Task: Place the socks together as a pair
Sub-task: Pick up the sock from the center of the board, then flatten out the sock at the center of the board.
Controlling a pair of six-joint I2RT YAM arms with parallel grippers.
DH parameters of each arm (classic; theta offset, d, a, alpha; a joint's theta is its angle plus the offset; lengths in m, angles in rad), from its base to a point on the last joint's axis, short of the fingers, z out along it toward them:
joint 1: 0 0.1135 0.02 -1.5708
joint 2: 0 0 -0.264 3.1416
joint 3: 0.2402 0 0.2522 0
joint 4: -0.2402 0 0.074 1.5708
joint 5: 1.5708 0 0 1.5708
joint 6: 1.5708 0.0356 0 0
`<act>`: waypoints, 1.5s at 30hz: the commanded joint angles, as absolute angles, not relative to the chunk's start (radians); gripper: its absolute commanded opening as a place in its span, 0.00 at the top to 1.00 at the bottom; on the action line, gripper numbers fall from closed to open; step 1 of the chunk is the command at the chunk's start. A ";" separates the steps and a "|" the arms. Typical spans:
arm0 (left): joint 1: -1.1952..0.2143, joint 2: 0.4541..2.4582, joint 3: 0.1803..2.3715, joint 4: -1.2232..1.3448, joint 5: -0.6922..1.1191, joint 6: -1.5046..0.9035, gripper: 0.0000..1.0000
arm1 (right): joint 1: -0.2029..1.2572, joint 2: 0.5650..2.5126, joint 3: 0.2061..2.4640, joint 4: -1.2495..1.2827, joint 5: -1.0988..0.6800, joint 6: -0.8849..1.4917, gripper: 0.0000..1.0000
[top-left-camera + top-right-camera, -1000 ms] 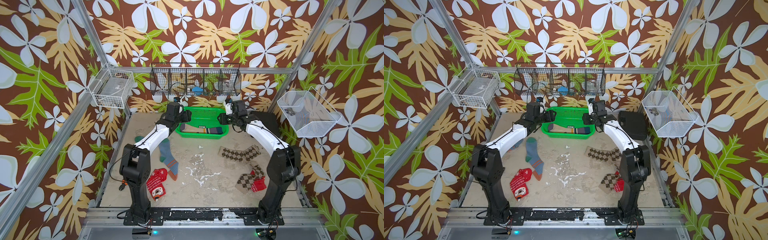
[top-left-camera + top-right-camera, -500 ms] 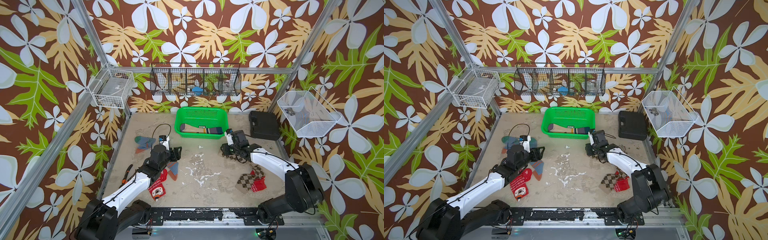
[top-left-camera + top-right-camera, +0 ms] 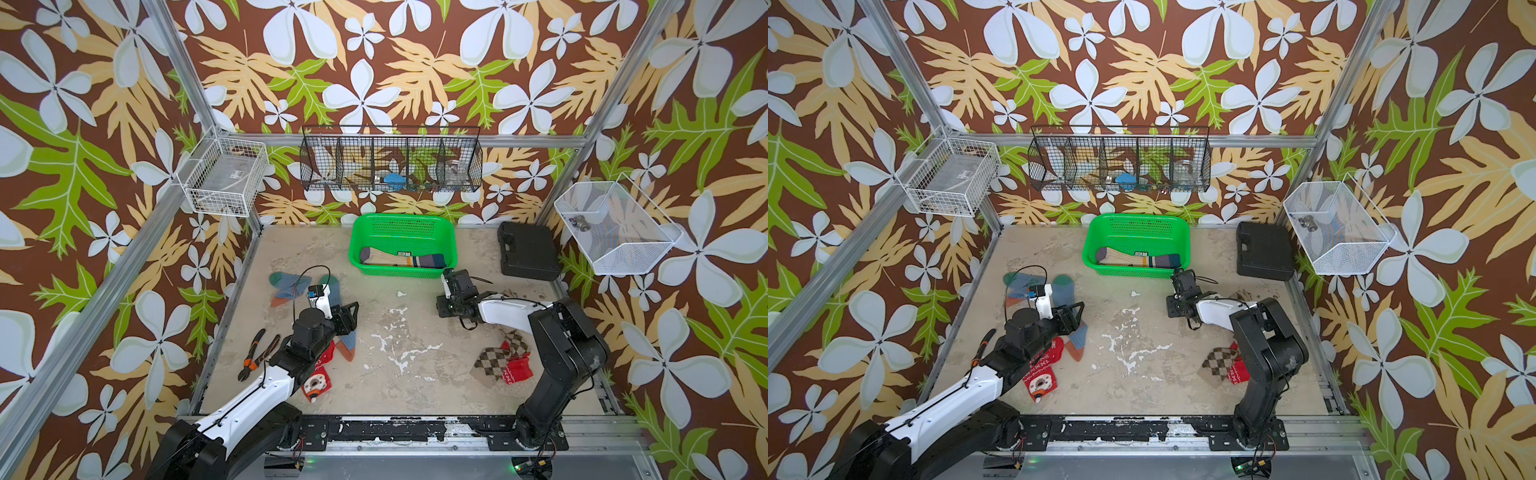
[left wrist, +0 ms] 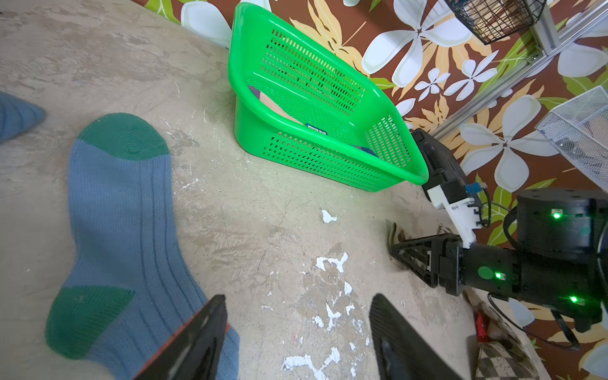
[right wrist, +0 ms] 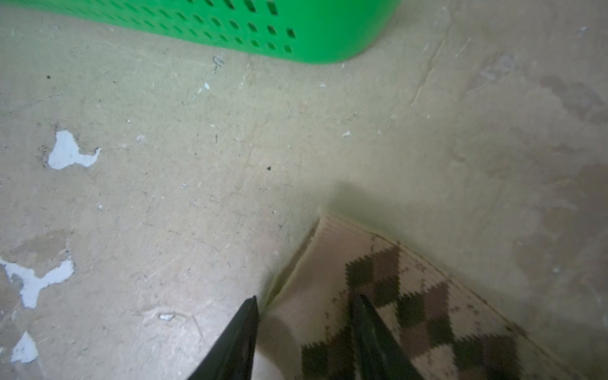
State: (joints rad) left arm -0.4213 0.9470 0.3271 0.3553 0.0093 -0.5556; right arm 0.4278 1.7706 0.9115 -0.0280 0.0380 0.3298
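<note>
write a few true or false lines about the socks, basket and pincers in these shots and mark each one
1. The green basket holds a striped sock. True.
2. The left pincer is clamped on the blue-grey sock. False: its jaws stand apart with nothing gripped.
3. The right pincer straddles the edge of an argyle sock. True.
4. The black case sits inside the basket. False: it stands on the table, beside the basket.
5. The two red socks lie side by side. False: one red sock lies by the left arm, the other by the right arm's base.
</note>
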 commanded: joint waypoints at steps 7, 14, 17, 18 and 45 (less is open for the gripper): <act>-0.422 0.939 0.330 0.372 0.037 -0.559 0.29 | 0.530 1.725 0.906 -0.083 0.009 0.354 0.94; -0.422 0.905 0.334 0.352 0.028 -0.555 0.29 | 0.716 1.508 0.941 -0.178 -0.164 0.405 1.00; -0.421 0.906 0.341 0.336 0.021 -0.555 0.29 | 0.791 1.508 0.960 -0.166 -0.216 0.433 1.00; -0.421 0.907 0.341 0.334 0.020 -0.554 0.29 | 0.813 1.519 0.963 -0.149 -0.231 0.441 1.00; -0.422 0.917 0.331 0.354 0.042 -0.566 0.31 | 0.374 1.316 0.547 0.033 -0.395 0.433 0.79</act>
State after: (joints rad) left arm -0.4217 0.9016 0.3283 0.3042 0.0044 -0.5529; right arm 0.3927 1.3064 0.5724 0.0280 -0.4744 0.4774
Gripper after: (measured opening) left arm 0.690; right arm 0.144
